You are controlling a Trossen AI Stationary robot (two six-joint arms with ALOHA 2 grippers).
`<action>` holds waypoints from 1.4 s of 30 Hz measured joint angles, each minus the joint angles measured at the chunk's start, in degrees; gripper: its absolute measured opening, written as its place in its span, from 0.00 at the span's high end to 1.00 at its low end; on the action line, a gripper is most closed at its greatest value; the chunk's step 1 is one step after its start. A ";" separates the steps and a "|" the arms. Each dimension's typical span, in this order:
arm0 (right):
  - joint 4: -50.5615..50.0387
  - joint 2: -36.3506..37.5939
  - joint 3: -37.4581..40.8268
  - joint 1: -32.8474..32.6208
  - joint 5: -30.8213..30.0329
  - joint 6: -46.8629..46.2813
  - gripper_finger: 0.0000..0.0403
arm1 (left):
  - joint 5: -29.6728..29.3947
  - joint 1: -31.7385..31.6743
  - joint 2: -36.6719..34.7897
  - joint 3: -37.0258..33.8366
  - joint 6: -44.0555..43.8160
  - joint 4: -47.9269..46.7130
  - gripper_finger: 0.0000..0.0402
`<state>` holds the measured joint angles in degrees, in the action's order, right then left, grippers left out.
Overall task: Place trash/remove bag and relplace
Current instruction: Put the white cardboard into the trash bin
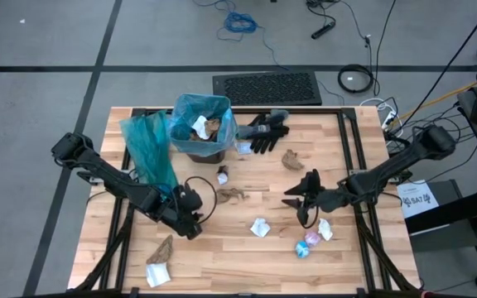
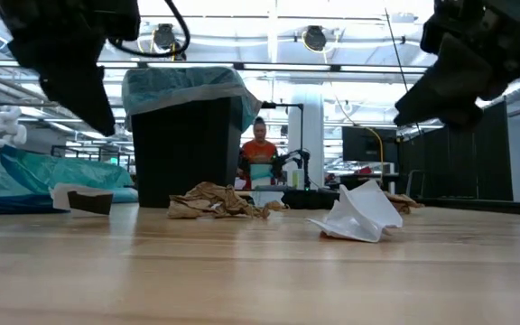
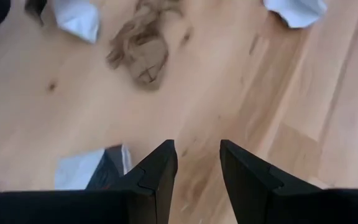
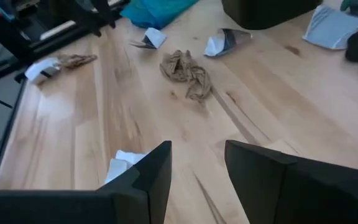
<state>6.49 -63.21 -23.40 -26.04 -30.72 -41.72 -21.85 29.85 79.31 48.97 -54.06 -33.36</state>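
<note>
A black bin [image 1: 199, 128] with a blue liner stands at the table's far middle, with a few scraps inside; it also shows in the low view [image 2: 188, 135]. Trash scraps lie on the wood: brown paper [image 1: 232, 195], white paper [image 1: 260, 227], a blue-pink wrapper [image 1: 308, 244], and brown paper [image 1: 292, 159]. My left gripper [image 1: 190, 217] is open and empty above the table, left of the brown scrap [image 3: 143, 46]. My right gripper [image 1: 298, 199] is open and empty above the table, right of the same scrap [image 4: 185, 71].
A spare blue bag [image 1: 149, 149] lies left of the bin. Black gloves [image 1: 263, 132] lie right of it. More scraps lie near the front left [image 1: 159, 258] and by the bin [image 1: 222, 176]. A person shows far behind the table [image 2: 258, 149].
</note>
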 joint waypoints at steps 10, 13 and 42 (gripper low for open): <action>1.08 -1.09 1.07 0.04 0.37 -0.83 0.65 | 2.34 -2.71 3.34 0.00 -10.12 -4.98 0.68; 1.91 -1.09 1.07 0.04 0.56 -0.62 0.65 | 3.56 -3.59 6.03 0.02 -10.08 -4.02 0.68; 3.04 -1.09 1.05 -1.84 0.43 1.82 0.65 | 1.24 -6.23 14.95 13.44 -5.42 -23.68 0.68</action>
<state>9.53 -64.29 -22.35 -27.88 -30.28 -39.90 -20.61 23.62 94.26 62.41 -59.48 -57.04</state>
